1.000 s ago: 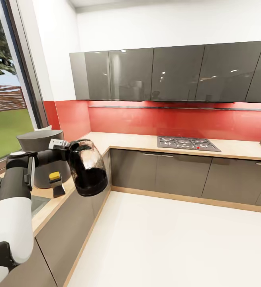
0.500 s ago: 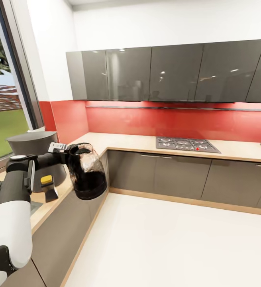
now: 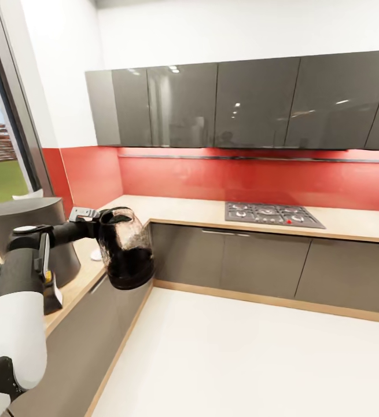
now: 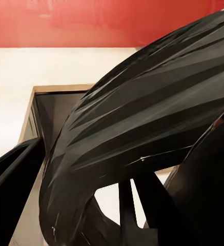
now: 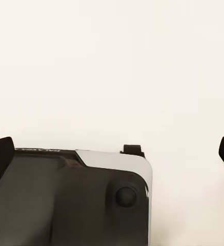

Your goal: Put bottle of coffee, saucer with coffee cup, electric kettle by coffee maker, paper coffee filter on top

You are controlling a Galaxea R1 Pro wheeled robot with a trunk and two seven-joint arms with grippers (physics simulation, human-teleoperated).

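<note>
My left gripper [image 3: 89,220] is shut on the handle side of the electric kettle [image 3: 125,250], a smoky glass body with a black base. It hangs tilted in the air just off the front edge of the kitchen countertop [image 3: 172,207]. In the left wrist view the kettle's black handle [image 4: 142,133] looms close over the worktop corner. The grey coffee maker [image 3: 27,231] stands on the counter's left run, partly behind my left forearm. A small white object [image 3: 96,254] lies on the counter behind the kettle, too hidden to name. My right gripper [image 5: 113,154] is open over pale floor.
A gas hob [image 3: 273,214] sits in the back run of the counter, under glossy grey wall cabinets [image 3: 235,104] and a red backsplash. A window is at far left. Pale floor [image 3: 258,359] stretches in front of the L-shaped cabinets.
The whole picture has shifted, so the camera moved: the coffee maker and window sit further left now. The kettle stays held the same way in my left gripper.
</note>
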